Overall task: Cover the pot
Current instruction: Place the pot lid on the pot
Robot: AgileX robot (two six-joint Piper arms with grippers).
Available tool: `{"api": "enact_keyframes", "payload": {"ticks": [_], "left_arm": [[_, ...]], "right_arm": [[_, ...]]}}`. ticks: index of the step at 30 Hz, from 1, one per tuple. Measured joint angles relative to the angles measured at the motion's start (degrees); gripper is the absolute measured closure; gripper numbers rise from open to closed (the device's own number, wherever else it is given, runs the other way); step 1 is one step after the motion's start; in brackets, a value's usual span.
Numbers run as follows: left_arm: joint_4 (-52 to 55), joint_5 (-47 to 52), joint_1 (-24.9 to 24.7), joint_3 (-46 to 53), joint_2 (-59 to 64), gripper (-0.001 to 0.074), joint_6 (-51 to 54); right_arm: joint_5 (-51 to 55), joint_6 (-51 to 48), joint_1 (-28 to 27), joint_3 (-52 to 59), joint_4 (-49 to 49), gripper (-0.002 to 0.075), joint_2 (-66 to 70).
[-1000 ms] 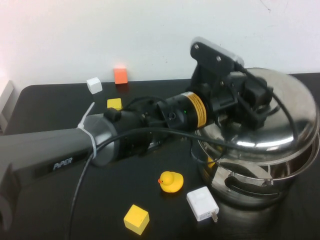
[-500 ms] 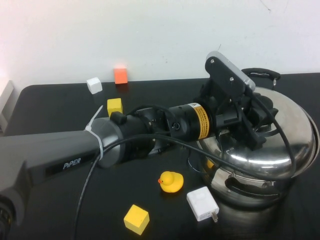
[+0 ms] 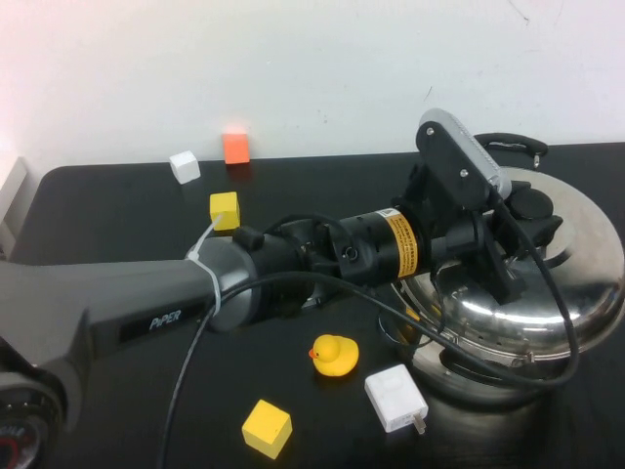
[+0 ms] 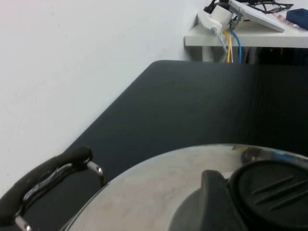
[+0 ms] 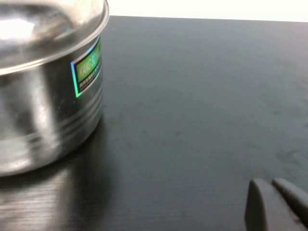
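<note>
The pot stands at the right of the black table, with its far black handle showing behind. The domed steel lid lies over the pot's mouth, slightly tilted, with a gap at its front left edge. My left gripper is shut on the lid's black knob. The left wrist view shows the knob, one finger against it, the lid and the pot handle. My right gripper is shut and empty, low over the table to the right of the pot.
A yellow duck, a white charger and a yellow cube lie in front, to the left of the pot. Another yellow cube, a white cube and an orange cube sit near the back wall.
My left arm has carried the lid to the right and down, from tilted above the pot's left side to lying over the pot's mouth.
</note>
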Motion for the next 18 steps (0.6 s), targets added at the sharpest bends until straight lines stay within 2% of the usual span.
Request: {"api": "enact_keyframes", "payload": {"ticks": [8,18], "left_arm": [[-7.8,1.3,-0.4,0.0,0.5,0.0404,3.0],[-8.3,2.2,-0.3,0.0,0.7,0.0405,4.6]], "right_arm": [[0.0,0.0,0.0,0.0,0.0,0.0728,0.0],[0.0,0.0,0.0,0.0,0.0,0.0728,0.0]]}}
